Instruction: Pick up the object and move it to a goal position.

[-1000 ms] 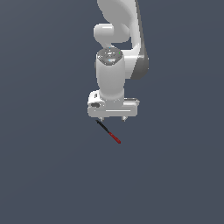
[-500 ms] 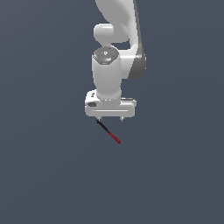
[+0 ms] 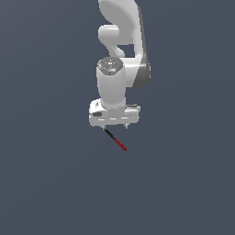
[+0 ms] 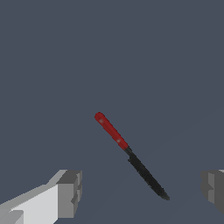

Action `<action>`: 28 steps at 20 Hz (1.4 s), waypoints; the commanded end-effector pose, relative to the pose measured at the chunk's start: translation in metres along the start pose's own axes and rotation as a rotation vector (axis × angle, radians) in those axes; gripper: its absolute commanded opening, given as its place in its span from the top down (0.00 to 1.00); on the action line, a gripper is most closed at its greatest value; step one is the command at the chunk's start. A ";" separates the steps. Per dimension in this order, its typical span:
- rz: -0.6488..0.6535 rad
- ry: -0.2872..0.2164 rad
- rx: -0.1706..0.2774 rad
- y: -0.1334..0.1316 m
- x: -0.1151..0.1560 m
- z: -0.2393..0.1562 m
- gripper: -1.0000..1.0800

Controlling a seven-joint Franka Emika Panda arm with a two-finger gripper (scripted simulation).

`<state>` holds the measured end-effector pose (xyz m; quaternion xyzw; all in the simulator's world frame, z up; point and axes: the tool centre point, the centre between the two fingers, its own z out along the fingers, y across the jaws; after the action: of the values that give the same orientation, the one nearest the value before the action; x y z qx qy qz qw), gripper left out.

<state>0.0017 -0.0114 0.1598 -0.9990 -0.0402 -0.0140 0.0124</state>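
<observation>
The object (image 3: 114,139) is a thin short knife lying flat on the dark grey floor, black at one end and red at the other. In the exterior view its black end lies right under my gripper (image 3: 114,125) and its red end points away to the exterior view's right. The wrist view shows the object (image 4: 131,155) lying slantwise between my two grey fingertips (image 4: 70,192), untouched. My gripper (image 4: 140,190) is open, its jaws wide apart but narrower than the knife is long. The goal position shows in neither view.
The white arm (image 3: 121,50) rises straight above the hand. Plain dark grey floor (image 3: 50,183) lies all around, with no other objects in view.
The hand has come down a little toward the knife. The knife has not moved.
</observation>
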 end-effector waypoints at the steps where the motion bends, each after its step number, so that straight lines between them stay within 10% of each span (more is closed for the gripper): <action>1: -0.053 -0.003 -0.004 0.002 -0.002 0.009 0.04; 28: -0.663 -0.035 -0.014 0.016 -0.036 0.098 0.04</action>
<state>-0.0300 -0.0272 0.0625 -0.9347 -0.3554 -0.0001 -0.0003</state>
